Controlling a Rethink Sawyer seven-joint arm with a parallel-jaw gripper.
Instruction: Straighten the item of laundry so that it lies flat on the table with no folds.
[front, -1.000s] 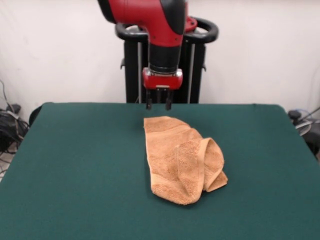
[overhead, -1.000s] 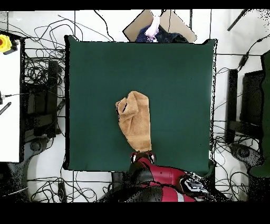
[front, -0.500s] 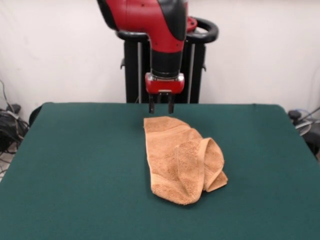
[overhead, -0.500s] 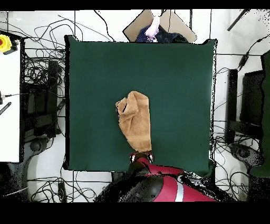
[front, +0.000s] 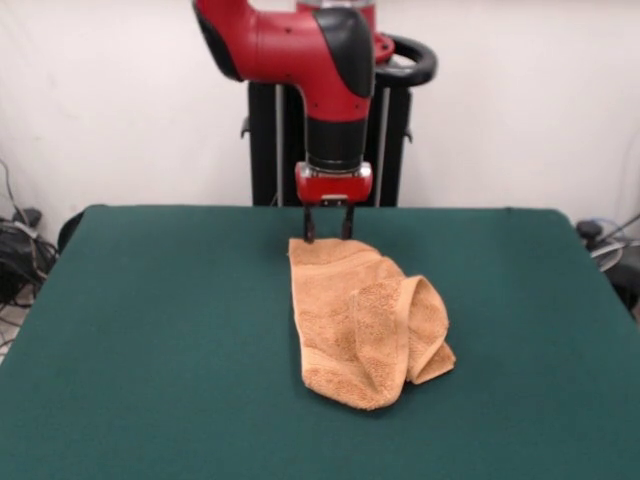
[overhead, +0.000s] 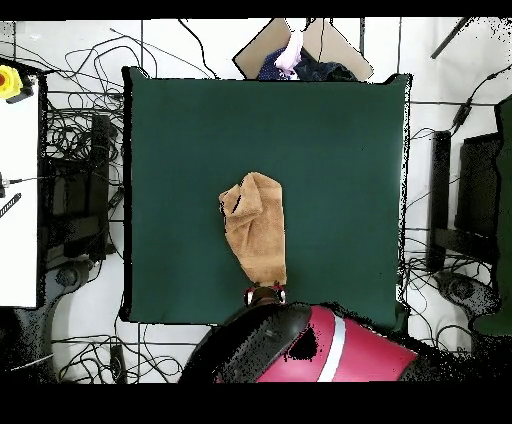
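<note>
The arm (front: 300, 45) of the robot is glossy red with rounded shapes, and it has black sections at the joints. Below the thick red elbow there is a black cylinder wrist, then a small red block. Under this block the gripper (front: 328, 238) has two thin dark fingers (front: 310, 226). The pedestal (front: 330, 130) behind the arm is black, with upright bars and a curved black handle.

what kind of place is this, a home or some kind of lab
Most likely a robotics lab, not a home: a red arm on a pedestal with its end effector over a towel, a green-covered table, and tangled cables across the floor.
</note>
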